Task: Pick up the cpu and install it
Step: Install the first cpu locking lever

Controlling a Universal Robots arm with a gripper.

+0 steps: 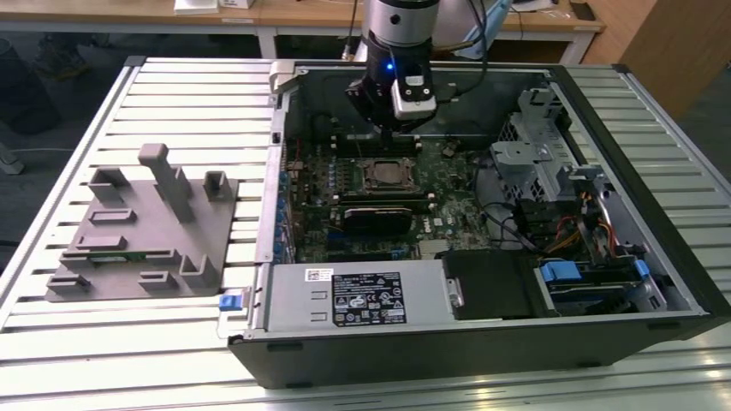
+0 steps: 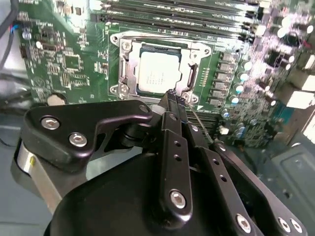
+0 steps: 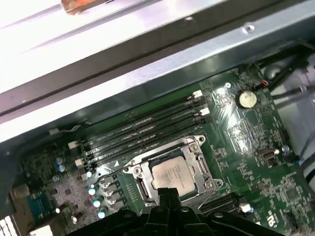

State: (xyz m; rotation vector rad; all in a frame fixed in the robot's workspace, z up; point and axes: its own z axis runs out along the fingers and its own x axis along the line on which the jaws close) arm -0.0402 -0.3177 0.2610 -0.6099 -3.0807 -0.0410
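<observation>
Late in the install step, by the look of it: small flat square cpu with pale silvery metal top (image 2: 156, 73) already seated inside larger black-and-metal square socket frame (image 2: 124, 73) on green motherboard (image 2: 74, 64). Black robot gripper (image 2: 173, 100) poised just above frame's edge, fingers pressed together, clamped on nothing. Probably only checking the seat or securing the frame left, calling for gentle, square pressure. In the exterior view, open black computer case (image 1: 639, 334) on slatted metal table (image 1: 183, 86), holding motherboard, drive bays, cables, power supply. Grey moulded fixture (image 1: 149, 231) lying beside case.
</observation>
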